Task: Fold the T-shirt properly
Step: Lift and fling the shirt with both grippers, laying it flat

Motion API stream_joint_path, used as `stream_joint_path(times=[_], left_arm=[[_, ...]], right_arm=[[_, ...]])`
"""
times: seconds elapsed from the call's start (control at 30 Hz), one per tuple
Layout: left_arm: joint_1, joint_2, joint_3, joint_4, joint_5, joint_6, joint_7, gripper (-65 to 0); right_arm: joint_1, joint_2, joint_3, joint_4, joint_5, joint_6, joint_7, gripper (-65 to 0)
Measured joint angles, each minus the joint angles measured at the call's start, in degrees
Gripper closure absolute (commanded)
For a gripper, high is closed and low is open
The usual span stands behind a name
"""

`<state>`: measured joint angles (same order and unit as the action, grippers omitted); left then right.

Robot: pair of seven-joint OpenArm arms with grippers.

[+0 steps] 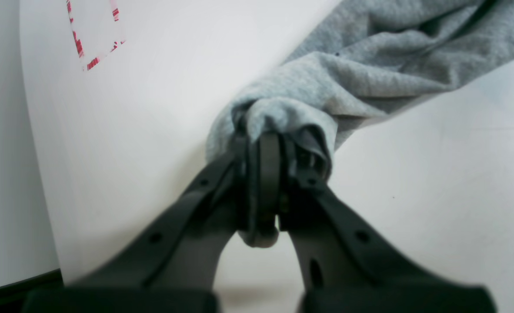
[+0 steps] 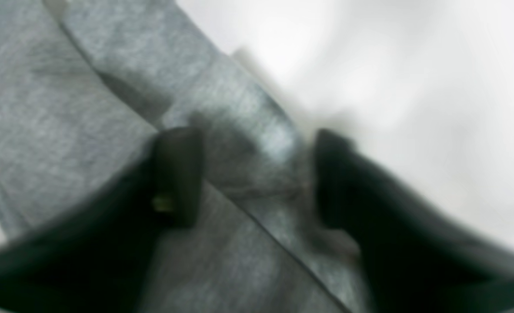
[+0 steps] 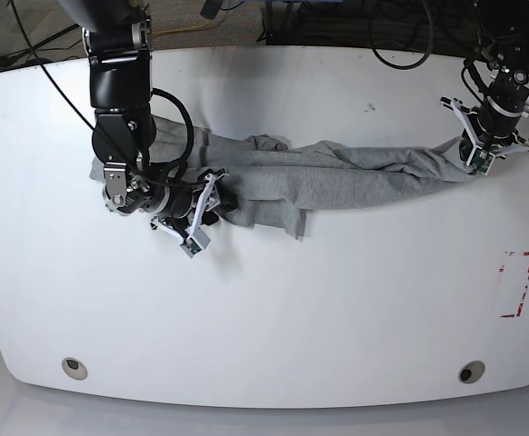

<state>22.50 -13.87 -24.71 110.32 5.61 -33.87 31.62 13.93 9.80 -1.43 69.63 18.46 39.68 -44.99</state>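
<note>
The left tool (image 1: 263, 143) is clamped tight on a bunched end of the T-shirt (image 3: 337, 177), near the counter's (image 3: 264, 300) far corner on that arm's side. The right tool (image 2: 257, 174) stands with its jaws apart, straddling a folded edge of the cloth at the opposite end. The grey T-shirt lies stretched between them across the counter's far half, rumpled

Grey T-shirt (image 3: 328, 177) stretched as a rumpled band across the white worktop (image 3: 264, 318), between the right tool (image 3: 217, 198) and left tool (image 3: 469, 150); red-marked rectangle (image 3: 516, 283) lies near the worktop's edge.
</note>
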Motion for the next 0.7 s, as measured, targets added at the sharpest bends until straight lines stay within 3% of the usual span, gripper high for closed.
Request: stream_joint_path(times=[0.07, 0.4, 0.7], left_arm=[[-0.1, 0.0, 0.0, 0.0, 0.0, 0.0, 0.0, 0.0], [-3.5, 0.0, 1.1, -0.1, 0.4, 0.0, 0.5, 0.0], [-13.4, 0.0, 2.7, 0.1, 0.3, -0.3, 0.7, 0.0]], right_arm=[[-0.1, 0.0, 0.0, 0.0, -1.0, 0.0, 0.3, 0.0], [0.1, 0.9, 0.0, 5.2, -5.2, 0.0, -0.2, 0.0], [9.3, 7.1, 0.2, 10.3, -4.7, 0.4, -3.7, 0.0]])
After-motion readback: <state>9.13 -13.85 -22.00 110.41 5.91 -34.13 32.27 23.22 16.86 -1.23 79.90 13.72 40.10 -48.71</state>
